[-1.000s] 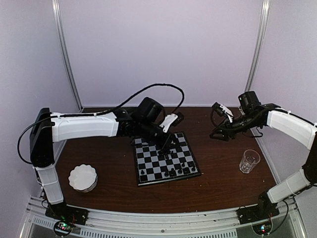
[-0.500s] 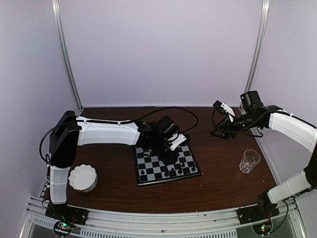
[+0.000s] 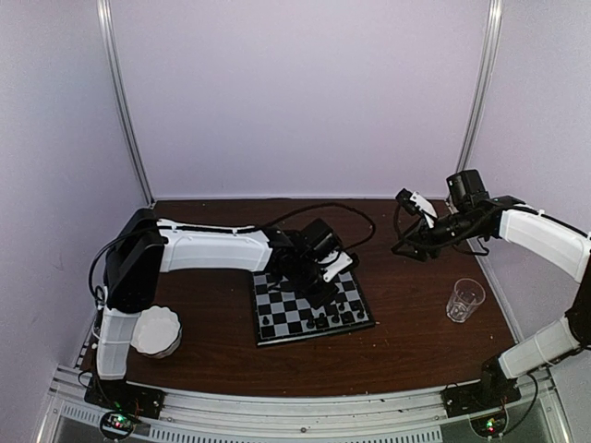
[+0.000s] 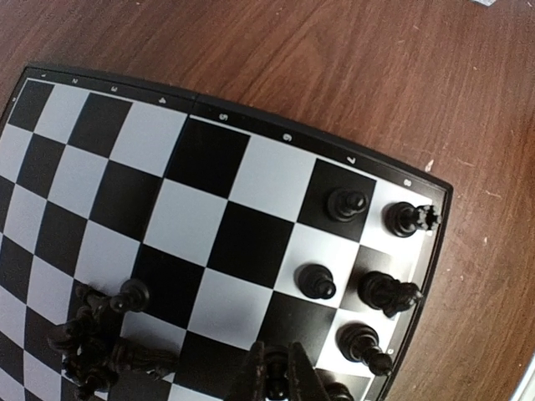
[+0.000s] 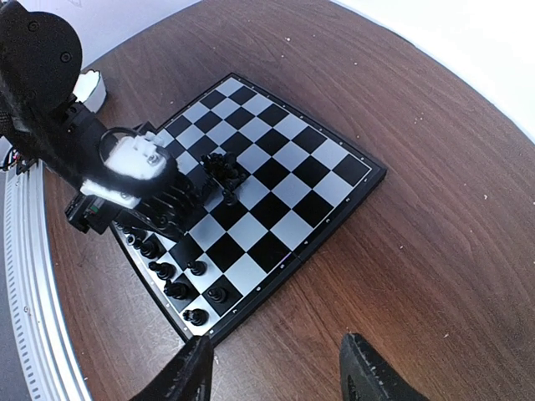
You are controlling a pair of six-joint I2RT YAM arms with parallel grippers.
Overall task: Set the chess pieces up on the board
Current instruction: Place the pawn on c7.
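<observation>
The board [image 3: 319, 333] lies mid-table, and also shows in the left wrist view [image 4: 209, 154] and the right wrist view [image 5: 276, 159]. Several black chess pieces [image 4: 316, 281] stand on its two edge rows near one corner. A heap of fallen pieces [image 4: 100, 347] lies toward the board's middle [image 5: 221, 171]. My left gripper [image 4: 282, 373] is low over the board [image 3: 319, 284] beside the standing pieces, shut on a black piece [image 4: 281, 380]. My right gripper [image 5: 276, 376] is open and empty, held above the table right of the board [image 3: 406, 245].
A white scalloped dish [image 3: 154, 330] sits at the front left. A clear glass [image 3: 464, 299] stands at the right. A black cable loops over the left arm behind the board. White walls enclose the table.
My left arm has folded in and lowered its gripper onto the board's near right part. The right arm has barely moved.
</observation>
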